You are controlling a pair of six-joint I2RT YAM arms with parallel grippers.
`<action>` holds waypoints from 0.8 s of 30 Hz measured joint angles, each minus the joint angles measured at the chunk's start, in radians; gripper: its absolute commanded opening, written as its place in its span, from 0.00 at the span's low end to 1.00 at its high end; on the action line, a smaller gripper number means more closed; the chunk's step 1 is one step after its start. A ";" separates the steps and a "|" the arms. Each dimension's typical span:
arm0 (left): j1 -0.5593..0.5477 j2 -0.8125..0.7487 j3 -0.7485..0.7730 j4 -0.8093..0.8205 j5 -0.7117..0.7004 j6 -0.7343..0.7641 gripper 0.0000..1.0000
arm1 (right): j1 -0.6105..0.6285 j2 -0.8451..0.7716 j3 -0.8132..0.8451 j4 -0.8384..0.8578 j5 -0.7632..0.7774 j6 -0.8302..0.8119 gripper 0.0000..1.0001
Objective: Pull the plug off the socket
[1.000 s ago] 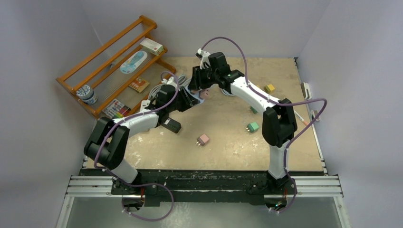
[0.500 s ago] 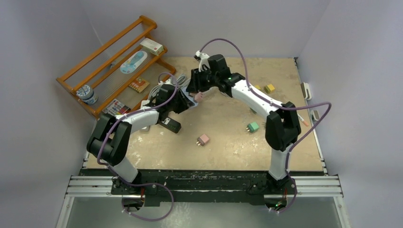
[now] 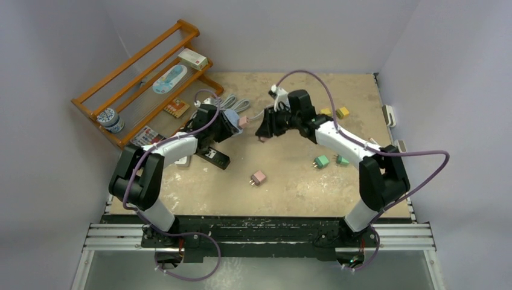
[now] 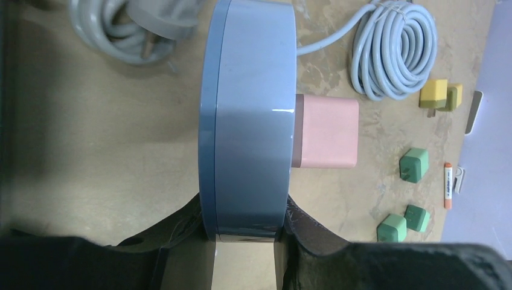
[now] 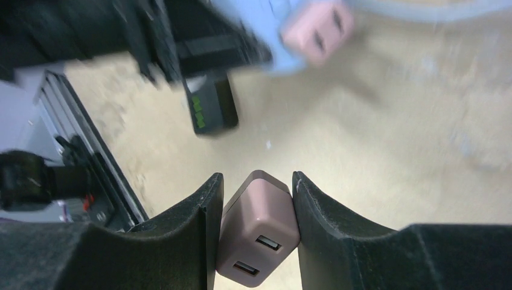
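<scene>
My left gripper (image 3: 224, 125) is shut on the rim of a round blue socket (image 3: 230, 120), held on edge above the table. In the left wrist view the socket (image 4: 247, 121) sits between my fingers (image 4: 244, 226), with a pink plug (image 4: 326, 132) still seated in its face. My right gripper (image 3: 264, 134) is shut on a mauve USB plug (image 5: 259, 229), held clear of the socket, to its right. The right wrist view shows the socket (image 5: 253, 21) and its pink plug (image 5: 317, 27) blurred, beyond the held plug.
A black power strip (image 3: 215, 158) lies under the left arm. A pink plug (image 3: 258, 177), green plugs (image 3: 322, 161) and yellow plugs (image 3: 342, 112) lie loose on the table. A coiled grey cable (image 4: 392, 51) lies behind the socket. A wooden rack (image 3: 145, 84) stands at back left.
My right gripper has drawn away from the socket to the right with the mauve plug in it. The left gripper with the socket has shifted slightly left and back.
</scene>
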 measured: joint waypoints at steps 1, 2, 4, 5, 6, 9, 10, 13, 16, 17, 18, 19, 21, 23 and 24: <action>0.009 -0.001 0.002 -0.005 0.000 0.007 0.00 | 0.003 -0.014 -0.059 0.023 -0.002 0.000 0.00; 0.017 -0.002 0.003 -0.011 0.000 0.013 0.00 | 0.005 -0.023 -0.119 0.042 -0.004 0.001 0.00; 0.031 -0.005 0.009 -0.031 -0.001 0.022 0.00 | 0.006 -0.017 -0.223 0.062 -0.008 0.003 0.00; 0.037 -0.007 0.013 -0.040 -0.001 0.030 0.00 | 0.006 -0.006 -0.272 0.073 -0.010 0.004 0.00; 0.041 -0.008 0.016 -0.045 -0.001 0.034 0.00 | 0.006 0.006 -0.315 0.077 -0.013 0.005 0.00; 0.045 -0.015 0.021 -0.055 -0.001 0.041 0.00 | 0.006 0.058 -0.369 0.089 -0.037 0.016 0.00; 0.044 -0.018 0.023 -0.060 0.000 0.043 0.00 | 0.006 0.071 -0.369 0.109 -0.050 0.023 0.00; 0.044 -0.027 0.023 -0.072 0.000 0.049 0.00 | 0.007 0.083 -0.365 0.180 -0.066 0.034 0.00; 0.044 -0.044 0.023 -0.090 -0.001 0.058 0.00 | 0.010 0.098 -0.345 0.232 -0.077 0.040 0.00; 0.044 -0.051 0.023 -0.093 -0.001 0.059 0.00 | 0.011 0.107 -0.336 0.249 -0.080 0.040 0.00; 0.044 -0.056 0.023 -0.095 -0.001 0.060 0.00 | 0.011 0.119 -0.328 0.268 -0.082 0.041 0.00; 0.044 -0.062 0.022 -0.096 -0.001 0.061 0.00 | 0.011 0.131 -0.323 0.280 -0.084 0.041 0.00; 0.044 -0.071 0.022 -0.099 -0.001 0.065 0.00 | 0.011 0.163 -0.306 0.293 -0.088 0.042 0.04; 0.044 -0.078 0.022 -0.103 -0.002 0.066 0.00 | 0.014 0.200 -0.286 0.307 -0.093 0.044 0.07; 0.044 -0.081 0.022 -0.105 -0.003 0.066 0.00 | 0.016 0.214 -0.278 0.312 -0.095 0.046 0.08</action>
